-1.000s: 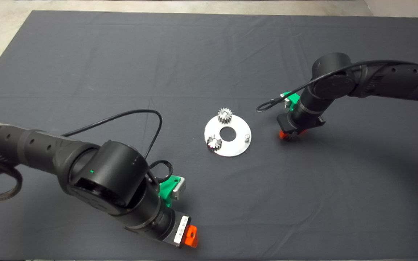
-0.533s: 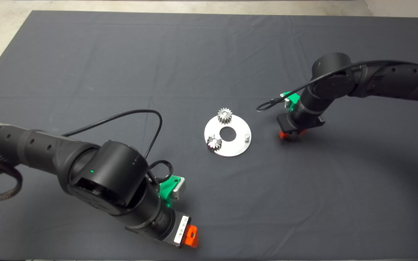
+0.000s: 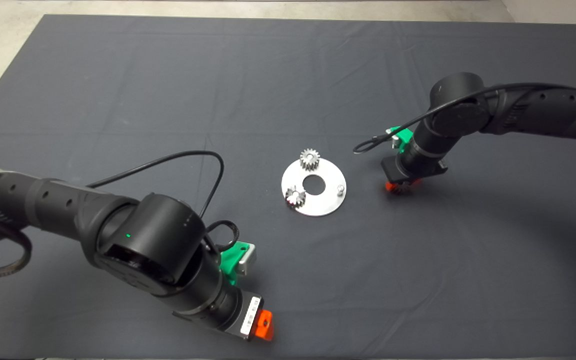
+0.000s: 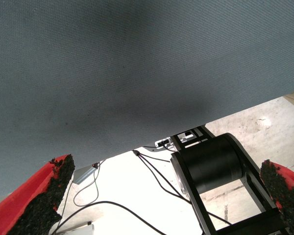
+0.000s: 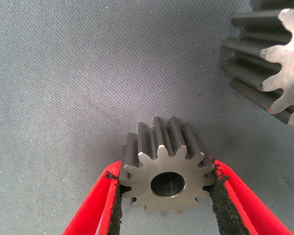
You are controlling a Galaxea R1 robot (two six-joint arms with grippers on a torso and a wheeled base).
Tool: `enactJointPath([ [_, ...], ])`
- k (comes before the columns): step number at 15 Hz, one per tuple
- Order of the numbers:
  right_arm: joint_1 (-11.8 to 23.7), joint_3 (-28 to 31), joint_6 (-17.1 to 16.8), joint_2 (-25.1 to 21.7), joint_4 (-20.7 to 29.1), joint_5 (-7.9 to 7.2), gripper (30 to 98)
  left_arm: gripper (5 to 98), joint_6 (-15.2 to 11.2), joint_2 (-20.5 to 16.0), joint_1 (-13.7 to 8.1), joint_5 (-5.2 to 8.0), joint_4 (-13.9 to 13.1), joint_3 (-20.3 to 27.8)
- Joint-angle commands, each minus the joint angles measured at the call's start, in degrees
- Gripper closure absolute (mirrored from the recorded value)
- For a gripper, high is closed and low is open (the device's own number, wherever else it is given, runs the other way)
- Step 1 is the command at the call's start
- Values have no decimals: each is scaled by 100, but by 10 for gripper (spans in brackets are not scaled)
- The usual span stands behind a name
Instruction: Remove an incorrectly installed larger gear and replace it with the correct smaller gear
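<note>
Two red fingers [image 5: 105, 205] of the right gripper [image 5: 166, 205] press their black pads against opposite sides of the smaller gear [image 5: 166, 178]; jaws clamped on its teeth, round centre hole facing the wrist camera. In the head view only a sliver of this gear shows under the right gripper [image 3: 402, 187], low over the dark mat [image 3: 168, 90], just to the right of the round metal plate [image 3: 323, 197].

Larger gear [image 5: 274, 63] lies on the mat near the held gear, not touching it; only part of it is in the right wrist view, long teeth and one bright face visible. It cannot be made out in the head view.

Plate carries two small bright-silver gears: one at its far edge [image 3: 310, 159], one at its near-left edge [image 3: 295, 196]. A bare peg [image 3: 340, 189] stands on the plate's right side, and a centre hole [image 3: 314, 184] is open.

Left gripper [image 3: 263, 325] sits over the mat's near edge, well apart from the plate. Its fingers [image 4: 49, 196] are spread wide with nothing between them; beyond the mat edge its wrist view shows floor, cables and a black cylindrical part [image 4: 210, 164].
</note>
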Motion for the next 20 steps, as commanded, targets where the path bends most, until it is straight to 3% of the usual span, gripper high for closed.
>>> enactJointPath([
  [1,123,-3,-15,54,-194,-514,873,59,-18,8,-95,23,11,2],
  [12,307,41,55,37,-89,-523,913,59,-1,157,-95,23,20,-112],
  [20,1123,85,108,37,569,-523,926,59,8,149,-95,31,11,-113],
])
